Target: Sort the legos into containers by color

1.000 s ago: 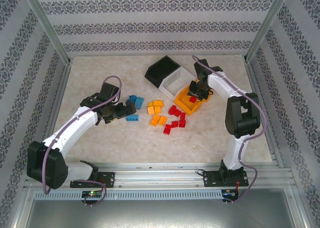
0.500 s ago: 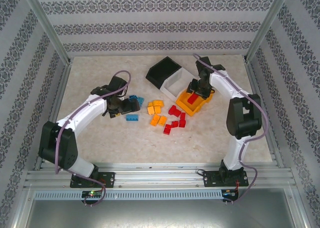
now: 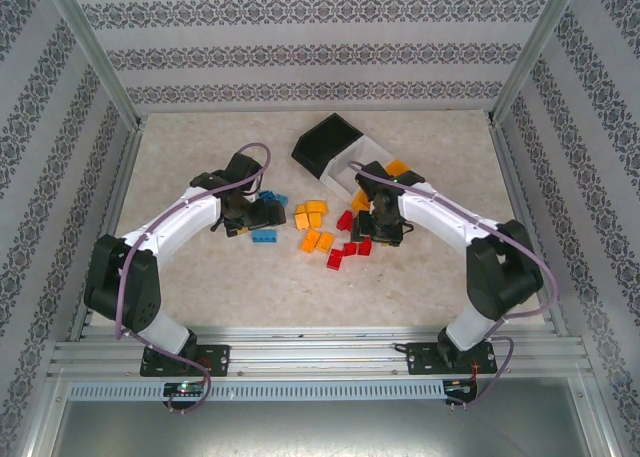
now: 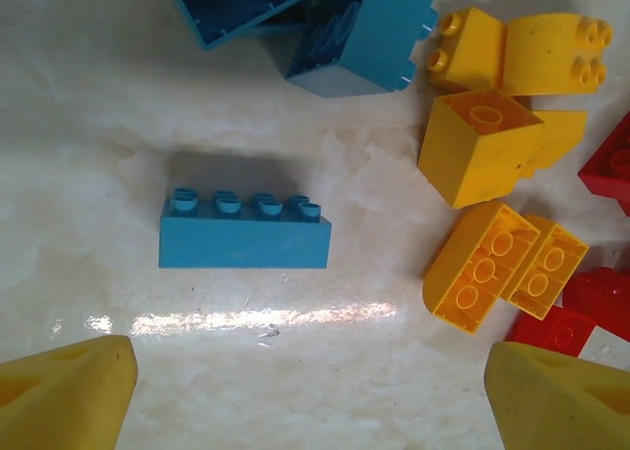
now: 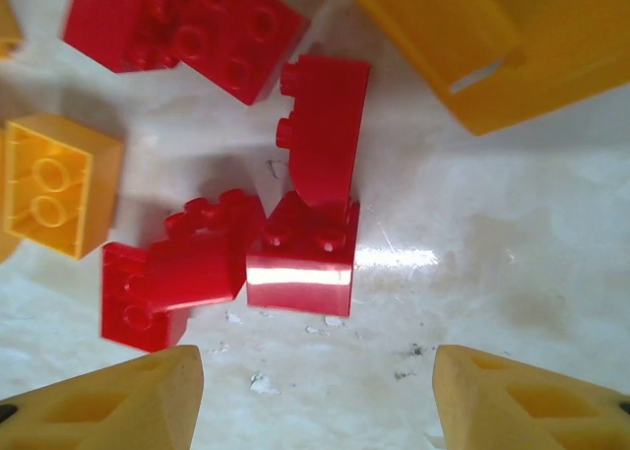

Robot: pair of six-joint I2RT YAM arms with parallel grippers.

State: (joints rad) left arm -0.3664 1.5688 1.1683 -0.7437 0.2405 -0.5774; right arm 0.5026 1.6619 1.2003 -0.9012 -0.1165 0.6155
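Left gripper (image 4: 313, 401) spread wide, empty. Blue brick (image 4: 244, 235) lies alone on table (image 4: 89, 105) below it. Right gripper (image 5: 320, 401) also spread, over red bricks (image 5: 300, 263) beside orange bin (image 5: 492, 46). Bricks judged light, stiff, smooth — to be pinched across long flat sides.

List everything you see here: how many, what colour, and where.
Blue plastic bricks: about four, blue, left cluster.
Orange-yellow plastic bricks: about six, orange-yellow, middle cluster.
Red plastic bricks: about five, red, right cluster.
Black plastic bin: one, black, far centre.
White-grey plastic bin: one, white-grey, right of black bin.
Orange-yellow plastic bin: one, orange-yellow, row's right end.
Marbled table: one, beige, underneath.
Left claw: one, yellow-tipped, open over blue bricks.
Right claw: one, yellow-tipped, open over red bricks.
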